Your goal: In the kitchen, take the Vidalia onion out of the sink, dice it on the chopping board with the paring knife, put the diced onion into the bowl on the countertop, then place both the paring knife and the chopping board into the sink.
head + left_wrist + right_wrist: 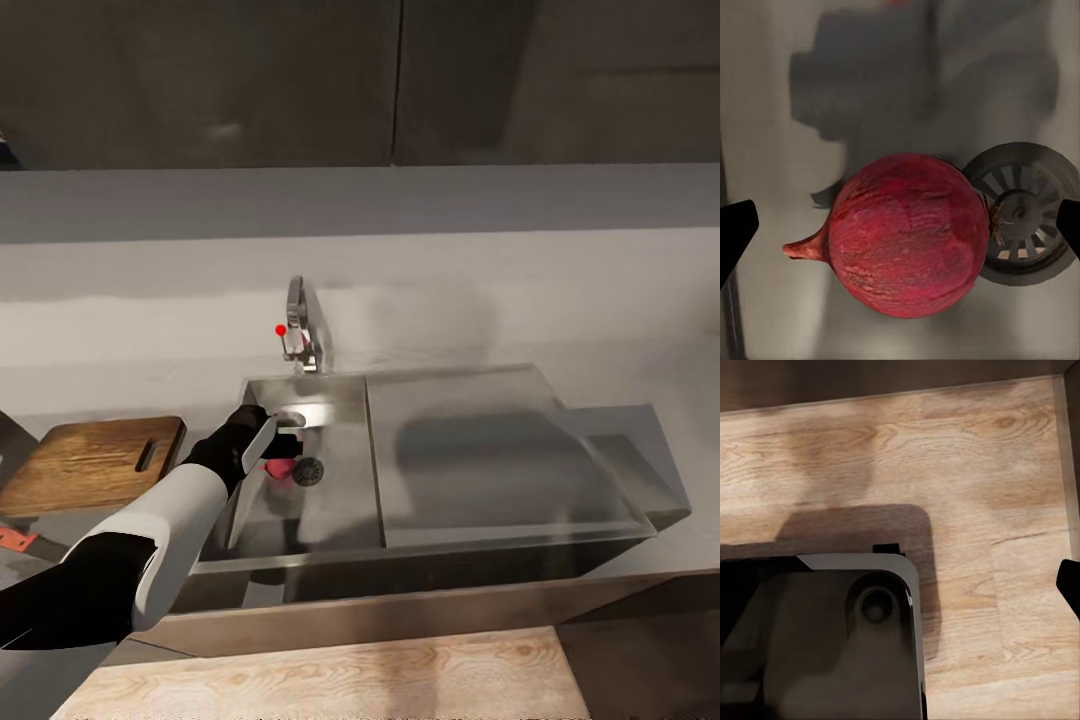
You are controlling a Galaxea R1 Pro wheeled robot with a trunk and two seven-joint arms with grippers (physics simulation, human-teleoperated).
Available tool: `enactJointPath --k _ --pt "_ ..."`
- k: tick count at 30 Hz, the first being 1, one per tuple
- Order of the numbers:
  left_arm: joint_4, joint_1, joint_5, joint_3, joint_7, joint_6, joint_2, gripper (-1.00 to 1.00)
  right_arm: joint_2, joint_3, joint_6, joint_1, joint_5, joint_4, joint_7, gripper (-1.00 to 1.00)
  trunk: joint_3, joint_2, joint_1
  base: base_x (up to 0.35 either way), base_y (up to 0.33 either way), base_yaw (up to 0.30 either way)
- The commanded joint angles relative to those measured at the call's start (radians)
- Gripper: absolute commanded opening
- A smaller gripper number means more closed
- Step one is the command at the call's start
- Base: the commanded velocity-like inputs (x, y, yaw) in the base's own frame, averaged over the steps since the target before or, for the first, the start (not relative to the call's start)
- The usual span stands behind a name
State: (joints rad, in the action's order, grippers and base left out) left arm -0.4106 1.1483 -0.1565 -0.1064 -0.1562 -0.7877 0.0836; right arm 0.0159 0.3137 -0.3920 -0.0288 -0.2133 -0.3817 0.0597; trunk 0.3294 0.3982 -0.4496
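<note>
paring knife (14,540) cut off, Vidalia onion (277,468) half hidden

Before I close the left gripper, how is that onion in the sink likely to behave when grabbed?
The Vidalia onion looks round and smooth-skinned, so it may roll or squirt sideways on the sink floor. It seems firm, unlikely to crush. It sits centred between the open left gripper fingers, beside the drain, which favours a square pinch.

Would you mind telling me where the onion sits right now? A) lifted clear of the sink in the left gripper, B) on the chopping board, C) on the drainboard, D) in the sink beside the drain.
D: the onion rests on the sink floor next to the drain, with the open left gripper straddling it.
</note>
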Motion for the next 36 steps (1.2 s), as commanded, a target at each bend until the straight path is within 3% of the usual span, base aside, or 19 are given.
enactJointPath --k 1,28,36 --pt "-0.001 0.001 -0.01 -0.007 -0.008 -0.004 -0.001 1.0 0.001 0.008 -0.003 0.0 -0.006 0.0 0.006 1.0 0.003 0.002 0.0 0.0 0.0 0.0" --pt "-0.019 0.001 -0.008 -0.01 -0.01 -0.005 -0.017 1.0 0.002 0.007 -0.002 -0.001 -0.007 0.013 0.001 1.0 0.007 0.002 0.0 0.0 0.0 0.0" --pt "-0.006 -0.002 -0.012 -0.009 -0.007 0.004 -0.008 1.0 0.0 0.005 0.013 0.0 -0.01 0.027 -0.002 1.0 0.007 0.002 0.0 0.0 0.0 0.0"
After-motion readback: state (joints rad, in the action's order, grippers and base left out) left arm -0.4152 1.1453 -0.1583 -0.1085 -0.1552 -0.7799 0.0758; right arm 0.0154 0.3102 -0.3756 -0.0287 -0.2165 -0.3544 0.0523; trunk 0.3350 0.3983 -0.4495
